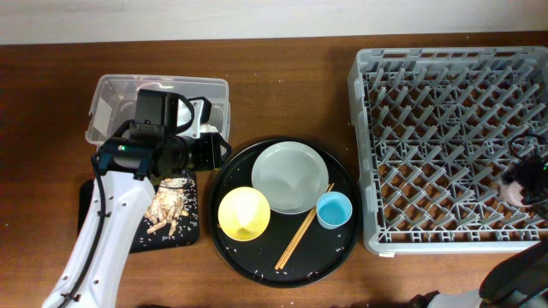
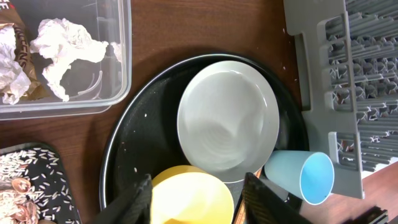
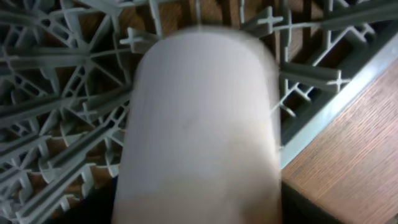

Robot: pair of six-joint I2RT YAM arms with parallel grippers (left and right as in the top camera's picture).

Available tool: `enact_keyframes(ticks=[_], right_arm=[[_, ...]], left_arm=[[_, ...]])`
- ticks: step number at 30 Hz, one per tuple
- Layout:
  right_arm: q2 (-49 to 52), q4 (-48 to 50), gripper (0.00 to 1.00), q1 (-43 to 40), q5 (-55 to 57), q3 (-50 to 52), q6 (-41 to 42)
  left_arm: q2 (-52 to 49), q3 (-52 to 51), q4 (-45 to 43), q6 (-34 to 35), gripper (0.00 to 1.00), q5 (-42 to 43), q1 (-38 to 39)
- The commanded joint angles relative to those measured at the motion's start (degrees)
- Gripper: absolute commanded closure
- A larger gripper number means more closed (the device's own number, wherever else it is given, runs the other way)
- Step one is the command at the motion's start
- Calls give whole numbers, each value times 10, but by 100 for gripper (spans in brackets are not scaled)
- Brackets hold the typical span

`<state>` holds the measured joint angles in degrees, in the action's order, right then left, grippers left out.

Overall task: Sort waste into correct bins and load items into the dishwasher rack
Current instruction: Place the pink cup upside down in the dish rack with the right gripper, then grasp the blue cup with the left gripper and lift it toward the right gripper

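Note:
My left gripper [image 1: 208, 151] [image 2: 198, 186] is open and empty, hovering by the clear tub [image 1: 111, 90] [image 2: 118, 62], its fingers framing the yellow bowl [image 1: 244, 212] [image 2: 189, 205] below. The tub holds white tissues [image 2: 65, 50] and a brown-gold wrapper [image 2: 18, 43]. The grey plate [image 1: 288, 175] [image 2: 227, 118], blue cup [image 1: 334, 210] [image 2: 305, 174] and chopsticks [image 1: 304, 227] sit on the round black tray [image 1: 330, 252]. Food scraps with rice [image 1: 171, 210] lie on the flat black tray [image 1: 90, 201] [image 2: 31, 180]. My right gripper [image 1: 527, 184] [image 3: 199, 211] is opening around the pink cup [image 1: 512, 190] [image 3: 199, 124] over the rack [image 1: 445, 111] [image 3: 56, 93].
The rack [image 2: 323, 74] fills the right side of the table, its left wall close to the round tray. Bare brown table lies along the front edge and between tub and rack. Rice grains are scattered on the round tray.

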<state>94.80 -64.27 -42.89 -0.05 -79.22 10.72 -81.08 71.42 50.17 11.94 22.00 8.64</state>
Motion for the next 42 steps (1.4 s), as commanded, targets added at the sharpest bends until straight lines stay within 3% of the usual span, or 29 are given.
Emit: enact_keyframes(ticks=[1,9,13,18,22,29,30,34,38,42], right_arm=[[2,15,2,-4,-61,-11,8],[-44,-38,2,11,-149,-62,1],[-106,-70,2,97,-147,-64,-34],[-142,-133,2,275,-100,-63,-69],[-143,-162,1,359,-96,-63,-68],[-143,-166,2,376,-76,-63,-69],[-143,-166,2,376,-76,-63,-69],[-143,-166,2,376,-76,-63,-69],[-143,-168,2,376,-73,-63,-69],[-141,-167,1,376,-67,-62,-73]], left_arm=[[7,1,1,-9,52,-4,-2],[7,1,5,-10,47,-4,-1],[7,1,-15,-14,46,-4,23],[-12,1,-82,-13,42,-20,112],[-61,1,-123,-13,41,-30,191],[-191,1,-188,-13,42,-30,328],[-207,1,-190,-13,44,-31,342],[-247,1,-183,-13,66,-75,369],[-249,1,-180,-13,100,-83,368],[-229,8,-164,-13,99,-83,344]])
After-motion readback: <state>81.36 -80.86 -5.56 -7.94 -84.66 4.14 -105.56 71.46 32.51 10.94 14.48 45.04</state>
